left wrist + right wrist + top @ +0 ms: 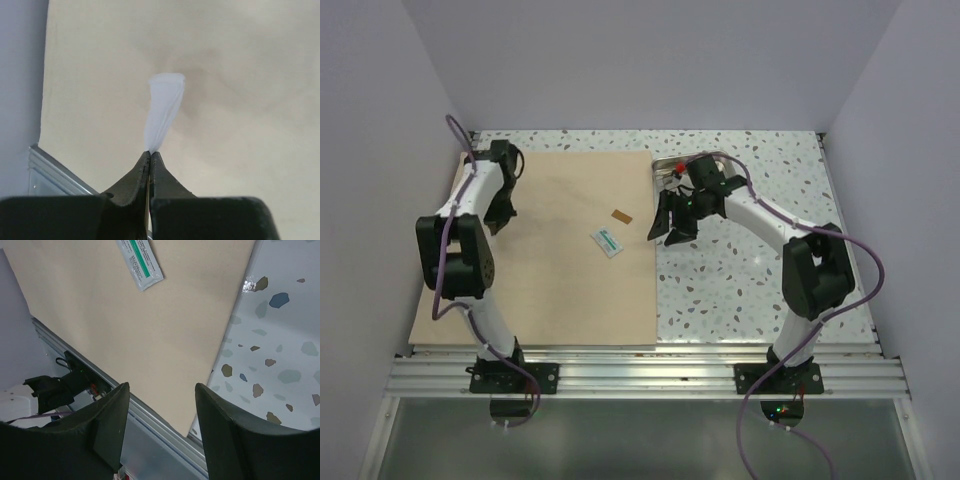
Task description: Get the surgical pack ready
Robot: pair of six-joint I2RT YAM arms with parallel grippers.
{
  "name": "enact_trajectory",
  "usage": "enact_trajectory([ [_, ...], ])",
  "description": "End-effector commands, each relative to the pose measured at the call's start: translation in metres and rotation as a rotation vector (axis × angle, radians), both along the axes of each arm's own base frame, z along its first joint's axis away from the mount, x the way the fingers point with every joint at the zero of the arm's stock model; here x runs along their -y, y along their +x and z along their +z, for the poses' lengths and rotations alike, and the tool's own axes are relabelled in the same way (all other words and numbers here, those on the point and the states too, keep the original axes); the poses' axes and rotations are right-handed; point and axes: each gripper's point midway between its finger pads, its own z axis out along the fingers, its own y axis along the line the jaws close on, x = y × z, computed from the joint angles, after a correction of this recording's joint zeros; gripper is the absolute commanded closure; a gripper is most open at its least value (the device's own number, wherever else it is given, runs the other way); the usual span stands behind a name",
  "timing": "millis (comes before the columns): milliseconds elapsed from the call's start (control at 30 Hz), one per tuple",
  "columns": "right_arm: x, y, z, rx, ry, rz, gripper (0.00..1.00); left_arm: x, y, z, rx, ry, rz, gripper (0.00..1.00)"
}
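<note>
The large tan wrap sheet (pixel 550 280) lies flat on the left half of the table. On it rest a white packet with green print (pixel 607 241) (pixel 140 262) and a small brown piece (pixel 621 217). My left gripper (pixel 500 215) (pixel 150 152) hangs over the sheet's left part, shut on a thin white cloth (pixel 162 112) that sticks out past its tips. My right gripper (pixel 665 230) (pixel 160 390) stands open and empty above the sheet's right edge (pixel 165 330). The steel tray (pixel 666 172) shows only partly behind the right arm.
Speckled tabletop (pixel 750 270) extends to the right of the sheet. A metal rail (pixel 640 372) runs along the near edge at the arm bases. Pale walls close in the left, back and right sides.
</note>
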Motion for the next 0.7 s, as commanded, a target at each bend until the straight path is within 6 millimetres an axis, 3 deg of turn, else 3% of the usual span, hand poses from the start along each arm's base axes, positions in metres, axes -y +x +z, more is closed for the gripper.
enact_trajectory([
  [0, -0.011, 0.002, 0.027, -0.03, 0.065, -0.022, 0.39, 0.084, 0.019, 0.063, 0.22, -0.168, -0.267, 1.0],
  [100, -0.013, 0.005, 0.039, -0.032, 0.076, -0.03, 0.39, 0.124, 0.021, 0.077, 0.311, -0.289, -0.364, 1.0],
  [133, -0.014, 0.006, 0.042, -0.042, 0.079, -0.037, 0.39, 0.149, 0.018, 0.087, 0.357, -0.365, -0.427, 1.0],
  [167, -0.015, 0.005, 0.044, -0.062, 0.081, -0.051, 0.39, 0.162, 0.021, 0.091, 0.394, -0.395, -0.458, 1.0],
  [433, -0.034, 0.012, 0.073, -0.135, 0.161, -0.18, 0.39, 0.29, -0.009, 0.119, 0.54, -0.634, -0.832, 1.0],
  [633, -0.058, 0.009, 0.085, -0.193, 0.193, -0.225, 0.39, 0.337, -0.03, 0.134, 0.575, -0.667, -0.989, 1.0],
  [667, -0.058, 0.005, 0.079, -0.223, 0.156, -0.234, 0.39, 0.341, -0.032, 0.134, 0.573, -0.671, -0.999, 1.0],
])
